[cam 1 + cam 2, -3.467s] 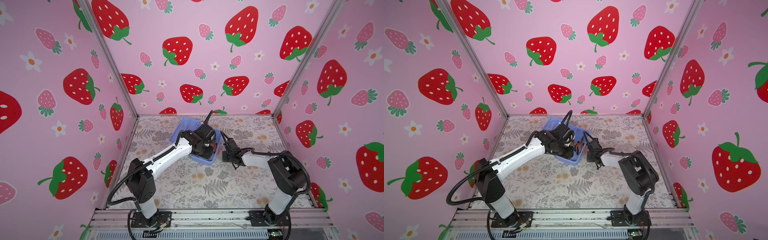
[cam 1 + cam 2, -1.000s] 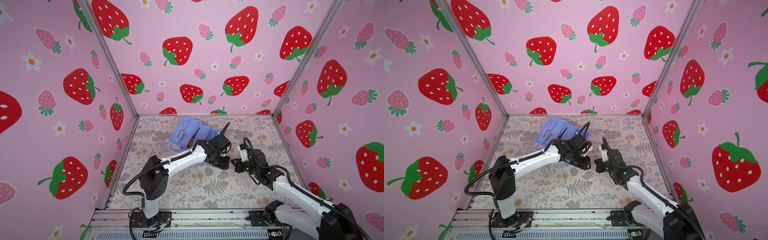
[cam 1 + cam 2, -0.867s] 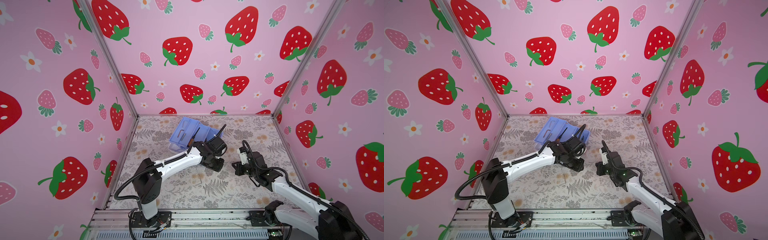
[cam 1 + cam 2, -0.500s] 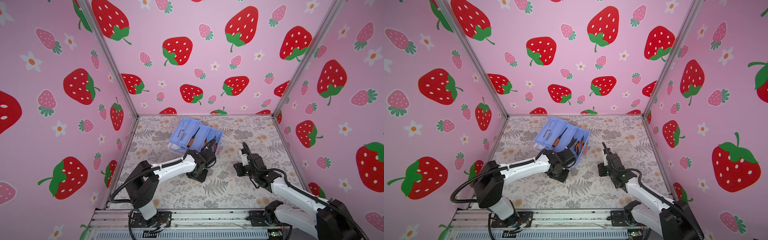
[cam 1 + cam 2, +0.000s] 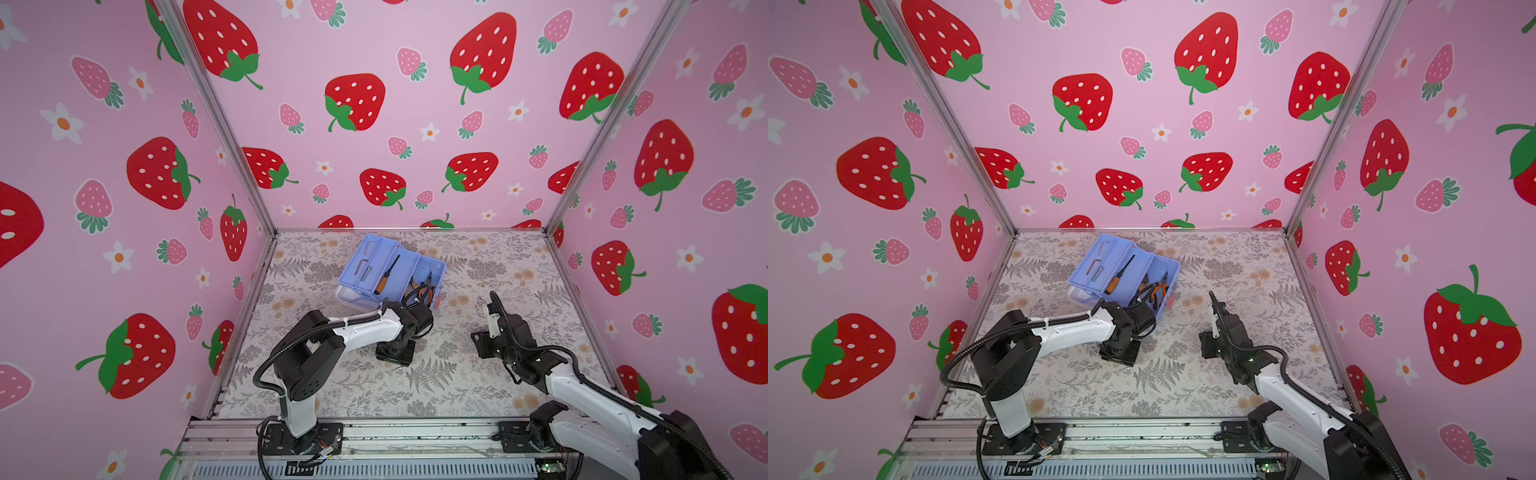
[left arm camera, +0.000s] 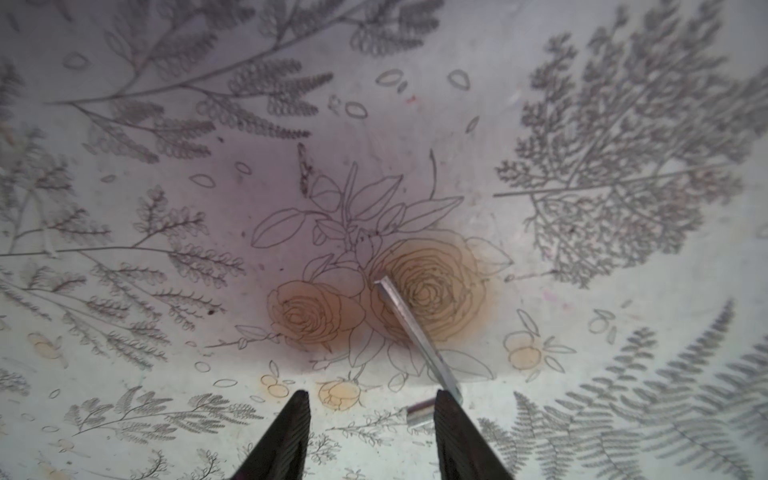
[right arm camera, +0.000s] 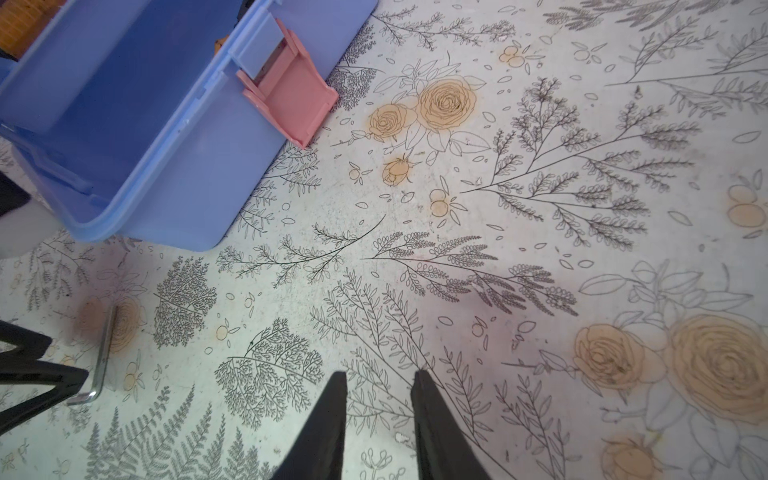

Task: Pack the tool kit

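At the near middle of the counter (image 5: pixel 478 374), a loose hex key (image 6: pixel 409 328) lies flat, directly under the left hand (image 6: pixel 372 395). That hand's fingers stand apart and grip nothing. The key's short leg lies between them, close against one finger (image 6: pixel 451 419), and its long leg runs away from the hand. The right hand (image 7: pixel 378 374) is also parted and empty, over bare counter beside the tool kit (image 5: pixel 390 270). The kit sits open toward the back middle of the counter with its pink latch (image 7: pixel 291 104) hanging down; a screwdriver (image 5: pixel 386 276), other hex keys (image 5: pixel 361 266) and the pliers (image 5: pixel 419 289) are already inside. Principal hazard, in my judgement, is an off-centre closure: the nearer finger would strike the bend first and spin or push the key instead of pinching it. The key is thin and flat, so fingers set too high would close over it, and set too low would scrape the counter. If held by the short leg alone, the long leg may swing and catch the kit's rim.
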Available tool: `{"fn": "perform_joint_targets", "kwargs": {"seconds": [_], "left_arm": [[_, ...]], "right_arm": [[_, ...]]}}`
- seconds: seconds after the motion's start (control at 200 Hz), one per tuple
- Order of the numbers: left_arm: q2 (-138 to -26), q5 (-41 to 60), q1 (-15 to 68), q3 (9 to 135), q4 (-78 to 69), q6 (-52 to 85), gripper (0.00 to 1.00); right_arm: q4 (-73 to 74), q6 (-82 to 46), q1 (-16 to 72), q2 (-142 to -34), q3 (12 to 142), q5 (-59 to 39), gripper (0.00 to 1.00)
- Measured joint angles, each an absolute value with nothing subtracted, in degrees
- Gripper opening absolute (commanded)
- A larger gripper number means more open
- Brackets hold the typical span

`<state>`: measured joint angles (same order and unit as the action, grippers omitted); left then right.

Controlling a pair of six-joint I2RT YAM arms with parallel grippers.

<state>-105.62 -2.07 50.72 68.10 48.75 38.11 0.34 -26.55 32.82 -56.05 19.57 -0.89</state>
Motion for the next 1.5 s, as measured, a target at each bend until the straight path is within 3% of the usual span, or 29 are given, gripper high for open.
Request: {"fn": "perform_joint_targets", "kwargs": {"seconds": [0.44,0.66,0.915,1.261,1.356,1.501], "left_arm": [[-107.85,1.04,50.83,69.52,47.51,41.08,0.42],[-107.24,1.1,50.83,69.54,47.09,41.93,0.43],[-103.55,1.08,50.89,69.52,44.97,44.53,0.51],[-106.78,1.1,52.07,69.06,43.4,48.66,0.47],[-107.81,0.89,52.71,69.49,43.59,49.6,0.39],[-108.64,0.54,53.15,70.63,44.05,50.39,0.15]], "right_arm": [[2.7,-25.63,32.47,-56.18,17.89,-1.52,0.33],[3.97,-25.61,32.45,-56.29,17.1,-1.69,0.33],[7.75,-25.89,32.12,-55.7,14.15,-1.52,0.34],[9.5,-27.55,32.1,-47.03,10.52,1.02,0.43],[9.63,-27.77,32.08,-47.2,10.55,1.34,0.43],[9.8,-27.88,32.08,-48.73,10.55,1.52,0.43]]}}
